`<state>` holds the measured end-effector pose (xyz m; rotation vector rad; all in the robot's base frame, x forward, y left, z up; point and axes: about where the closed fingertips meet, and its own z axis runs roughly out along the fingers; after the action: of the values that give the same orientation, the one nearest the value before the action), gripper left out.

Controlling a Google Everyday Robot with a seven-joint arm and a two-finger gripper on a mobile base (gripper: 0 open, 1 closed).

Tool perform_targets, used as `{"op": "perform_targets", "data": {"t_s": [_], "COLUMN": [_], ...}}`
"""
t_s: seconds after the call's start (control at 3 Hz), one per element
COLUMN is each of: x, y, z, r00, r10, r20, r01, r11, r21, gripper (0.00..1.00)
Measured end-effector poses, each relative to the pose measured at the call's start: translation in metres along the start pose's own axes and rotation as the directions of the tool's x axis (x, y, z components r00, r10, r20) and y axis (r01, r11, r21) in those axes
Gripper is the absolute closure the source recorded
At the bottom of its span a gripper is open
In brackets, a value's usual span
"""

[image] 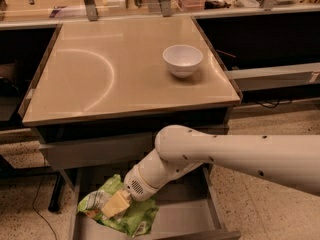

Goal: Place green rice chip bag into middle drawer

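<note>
The green rice chip bag [114, 207], crumpled bright green with a white panel, lies at the left of the open middle drawer [190, 218], over its left wall. My gripper [118, 204] is at the end of the white arm [240, 154] that reaches in from the right. It sits right on the bag, with a pale yellow finger [115, 205] showing against the foil. The fingertip is in view on the bag. The drawer's grey floor shows to the right of the bag.
A white bowl [182, 60] stands on the beige tabletop [100, 69] above the drawer. A closed grey drawer front [95, 151] sits just under the table. Shelves with clutter run along the back. A cable lies on the speckled floor at left.
</note>
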<state>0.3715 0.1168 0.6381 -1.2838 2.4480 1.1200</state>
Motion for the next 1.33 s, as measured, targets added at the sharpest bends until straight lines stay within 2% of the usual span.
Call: {"op": "perform_targets", "data": {"t_s": [0.33, 0.67, 1.0, 1.33], "x": [0.001, 0.018, 0.030, 0.033], "y": [-0.003, -0.035, -0.077, -0.116], "z": [0.005, 0.036, 0.063, 0.076], "r00": [1.000, 0.996, 0.978, 0.963], "r10": [0.003, 0.074, 0.154, 0.192], "r20": [0.004, 0.056, 0.141, 0.187], "r01": [-0.003, -0.073, -0.157, -0.203], "r11": [1.0000, 0.9972, 0.9875, 0.9783], "r21": [-0.006, -0.015, 0.014, 0.041], "gripper": [1.00, 1.00, 1.00, 1.00]}}
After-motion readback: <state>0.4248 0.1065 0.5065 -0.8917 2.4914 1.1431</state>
